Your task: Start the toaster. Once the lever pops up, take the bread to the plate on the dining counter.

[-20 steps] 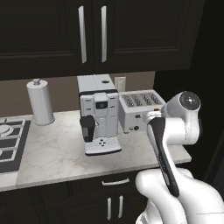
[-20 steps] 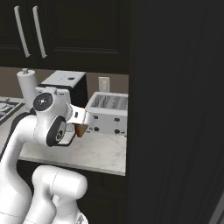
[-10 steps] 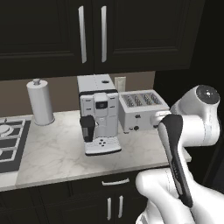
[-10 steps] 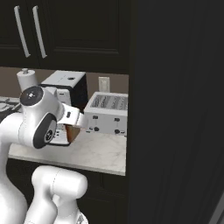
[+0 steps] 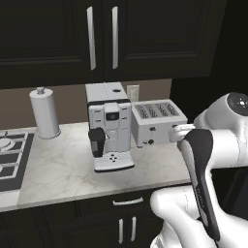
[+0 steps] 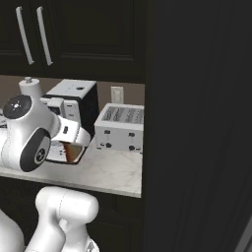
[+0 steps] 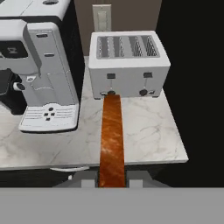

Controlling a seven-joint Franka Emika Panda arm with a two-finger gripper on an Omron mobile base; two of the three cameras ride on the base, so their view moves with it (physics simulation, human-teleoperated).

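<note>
Bread (image 7: 111, 140) sits edge-on between the tips of the end effector (image 7: 112, 180), which is closed on the slice — in the hand view it runs as a narrow brown-orange strip from the bottom of the picture up toward the front of the toaster (image 7: 128, 64). From the right base camera a small brown patch of it shows just under the white wrist, hanging above the counter (image 6: 108, 172) in front of the coffee machine (image 6: 69, 106).

The toaster stands at the right end of that marble counter, beside the coffee machine, and its four top slots look empty. A paper towel roll (image 5: 44, 112) stands further left, near the stove (image 5: 10, 160).

As for handling, I judge the slice to be light and fairly stiff, dry on its faces, with a firmer crust. It should carry without sagging, yet toast is brittle: a hard squeeze could crack or crumble it, and a loose one could let it pivot or slide out during a wide swing. The present hold across the two flat faces near one edge seems sensible — broad contact, little leverage on the crust. The plate and dining counter are not in sight from here, so the carry is yet to be done.
</note>
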